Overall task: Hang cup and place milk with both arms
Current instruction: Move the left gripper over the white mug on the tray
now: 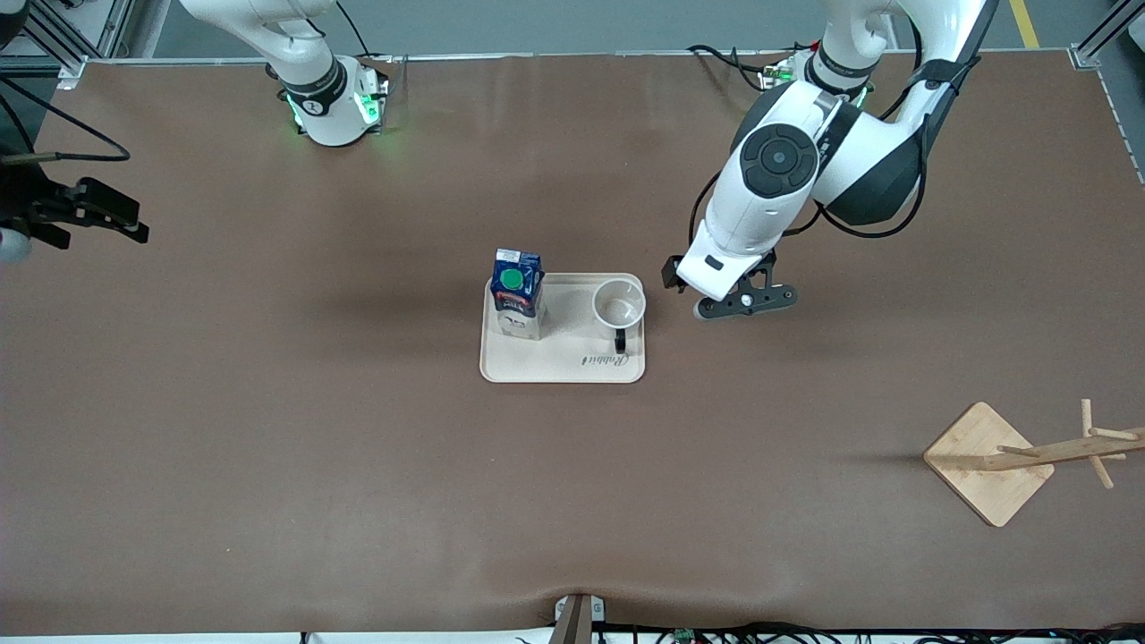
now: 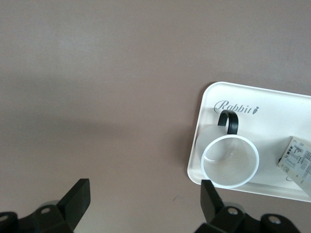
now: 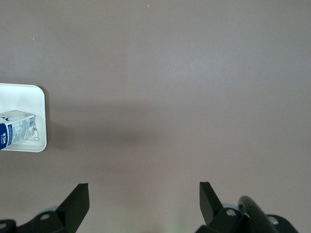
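Cup: the white cup [image 1: 619, 304] stands upright and open-mouthed on the cream tray [image 1: 562, 367], at the tray's end toward the left arm; its black loop handle [image 1: 619, 340] points toward the front camera.
Cup and left pincer: the left pincer [image 1: 747, 302] hangs over the bare brown table [image 1: 268, 447] just beside the tray's end, toward the left arm's end of the table; the cup is near it but apart from it, nothing between its fingers. In the left wrist view the cup [image 2: 230, 161] sits close beside one black fingertip [image 2: 211, 196].
Left pincer state: fingers spread wide apart, empty.
Milk: the dark-blue milk carton [image 1: 518, 293] with its round green cap [image 1: 511, 279] stands upright on the same tray, at the end toward the right arm, well apart from the cup.
Milk and right pincer: the right pincer [image 1: 98, 215] is up at the right arm's end of the table, well apart from the tray; the right wrist view shows the carton [image 3: 17, 128] and a tray corner at its edge.
Right pincer state: fingers [image 3: 75, 204] held wide apart, empty.
Writing: "Rabbit" in dark script on the tray [image 2: 236, 108], by the cup's handle; small black print on the carton's white panel [image 2: 297, 158], too small to read.
Rack: a wooden peg rack [image 1: 988, 462] on a square base stands toward the left arm's end, nearer the front camera than the tray.
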Robot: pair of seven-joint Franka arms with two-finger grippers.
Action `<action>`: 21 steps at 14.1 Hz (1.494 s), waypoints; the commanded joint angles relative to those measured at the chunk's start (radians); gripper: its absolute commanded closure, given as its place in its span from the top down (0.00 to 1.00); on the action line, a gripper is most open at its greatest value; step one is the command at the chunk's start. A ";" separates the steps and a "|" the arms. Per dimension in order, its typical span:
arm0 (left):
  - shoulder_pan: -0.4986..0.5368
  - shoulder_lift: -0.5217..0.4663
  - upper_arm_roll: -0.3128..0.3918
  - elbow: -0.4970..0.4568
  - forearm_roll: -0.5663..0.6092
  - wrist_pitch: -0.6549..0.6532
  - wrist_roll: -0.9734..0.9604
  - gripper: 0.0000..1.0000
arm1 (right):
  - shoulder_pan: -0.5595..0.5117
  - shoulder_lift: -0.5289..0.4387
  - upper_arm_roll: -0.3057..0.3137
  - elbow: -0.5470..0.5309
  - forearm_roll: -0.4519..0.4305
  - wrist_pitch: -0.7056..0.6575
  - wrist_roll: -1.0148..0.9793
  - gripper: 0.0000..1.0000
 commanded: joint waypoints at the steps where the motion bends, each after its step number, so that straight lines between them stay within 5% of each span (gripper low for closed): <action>1: 0.001 -0.012 0.000 0.004 0.018 0.003 -0.011 1.00 | 0.012 0.041 0.005 0.022 -0.005 -0.008 -0.009 1.00; 11: 0.018 -0.042 0.003 0.027 0.018 -0.014 0.006 1.00 | 0.020 0.055 0.005 0.021 -0.005 -0.008 -0.011 1.00; 21: 0.113 -0.079 0.011 0.173 0.004 -0.140 0.124 1.00 | 0.018 0.055 0.005 0.016 -0.005 -0.014 -0.009 1.00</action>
